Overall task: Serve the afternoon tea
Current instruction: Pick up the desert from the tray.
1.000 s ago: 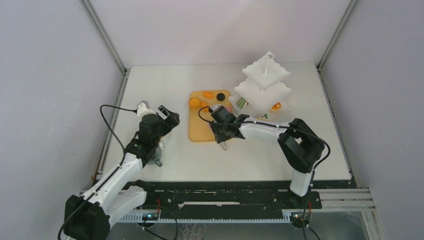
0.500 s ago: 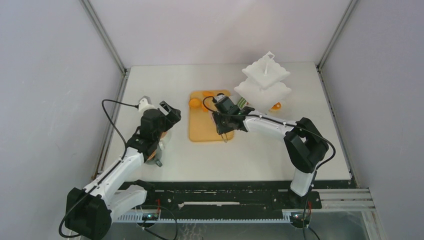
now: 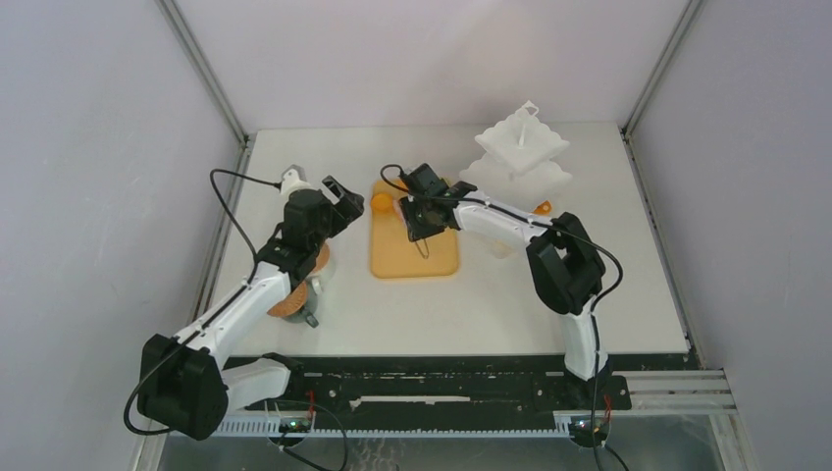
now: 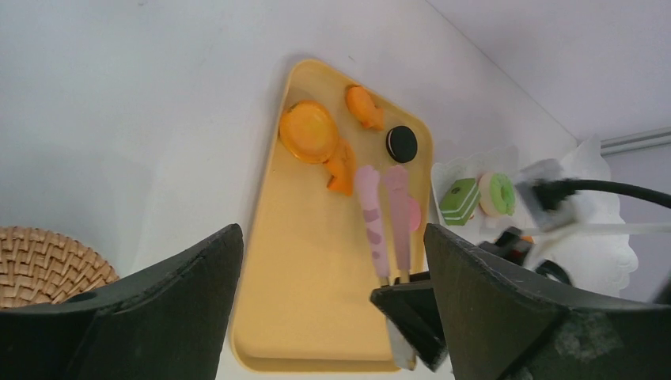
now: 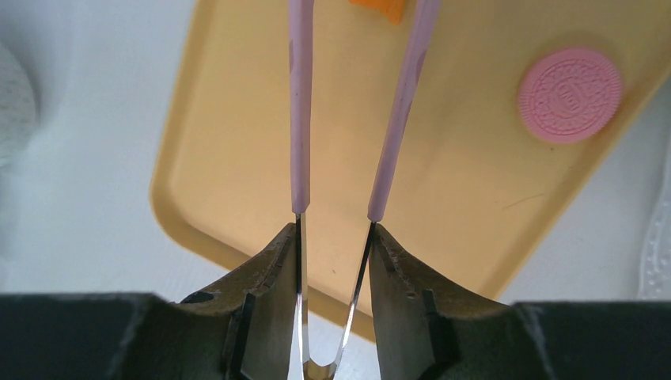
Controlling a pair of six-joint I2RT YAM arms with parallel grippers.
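My right gripper [image 5: 334, 229] is shut on the thin pink tongs [image 5: 299, 103] near their metal hinge and holds them over the tan board [image 3: 412, 257]. The tong tips stand apart and hold nothing. A pink round [image 5: 570, 93] lies on the board to their right. The left wrist view shows an orange tart [image 4: 308, 131], an orange piece [image 4: 364, 107], a black round [image 4: 402, 142] and an orange wedge [image 4: 342, 162] at the board's far end. My left gripper [image 4: 332, 233] is open and empty, left of the board [image 3: 332, 199]. A woven coaster [image 3: 289, 299] lies under my left arm. No mug shows clearly.
A white tiered stand [image 3: 520, 157] is at the back right, with a green cake [image 4: 459, 198] and a green donut [image 4: 500, 192] on its lowest tier. An orange piece [image 3: 543, 207] lies on that tier. Grey walls close in both sides.
My right gripper carried the tongs from the board's near edge toward its far end. My left gripper moved farther from the base and closer to the board, still open.
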